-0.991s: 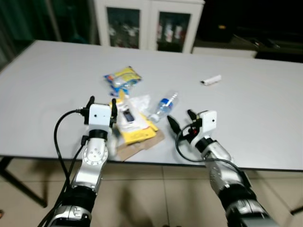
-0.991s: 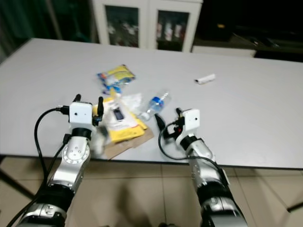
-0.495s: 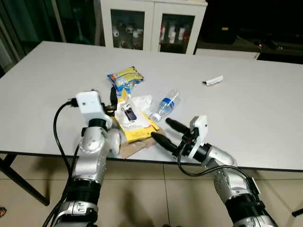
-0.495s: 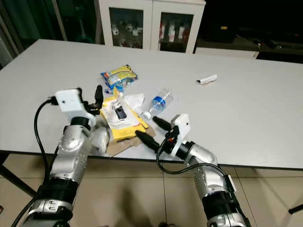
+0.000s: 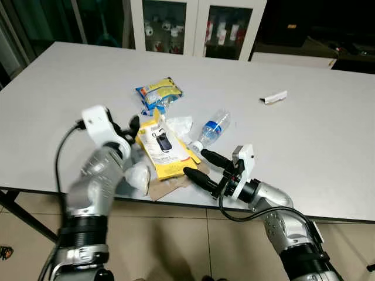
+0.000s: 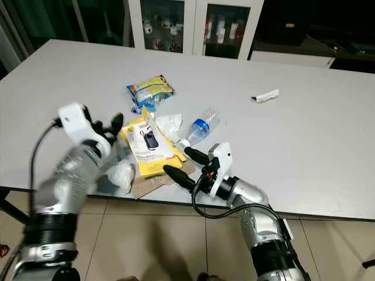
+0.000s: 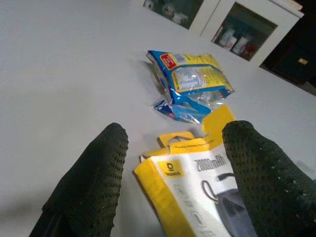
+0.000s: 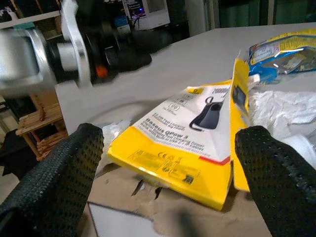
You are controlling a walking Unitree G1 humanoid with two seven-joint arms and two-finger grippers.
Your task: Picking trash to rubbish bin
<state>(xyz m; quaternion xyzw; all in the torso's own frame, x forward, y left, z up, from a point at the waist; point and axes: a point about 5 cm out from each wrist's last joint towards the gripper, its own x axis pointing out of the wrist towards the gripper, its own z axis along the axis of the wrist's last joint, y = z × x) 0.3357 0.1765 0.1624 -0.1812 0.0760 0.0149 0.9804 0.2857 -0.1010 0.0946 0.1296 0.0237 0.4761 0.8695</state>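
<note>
A pile of trash lies near the table's front edge: a yellow power-bank package (image 5: 163, 149) on brown cardboard (image 5: 171, 186), crumpled white tissue (image 5: 139, 175), clear crumpled plastic (image 5: 180, 125) and a plastic bottle (image 5: 214, 127). Behind them lies a blue-and-yellow snack bag (image 5: 159, 93). My right gripper (image 5: 195, 163) is open at the front edge, fingers pointing left at the package (image 8: 197, 128) and spanning its corner without touching. My left gripper (image 7: 177, 133) is open just left of the pile, facing the package (image 7: 197, 187) and snack bag (image 7: 190, 81); its arm is motion-blurred.
A small white wrapper (image 5: 274, 97) lies alone at the far right of the grey table (image 5: 328, 152). White glass-door cabinets (image 5: 199, 26) stand behind the table. Tiled floor (image 5: 176, 246) shows below the front edge.
My right gripper turned from pointing away to pointing left at the yellow package, then held there. My left gripper has turned, staying just left of the pile. The head camera has shifted.
</note>
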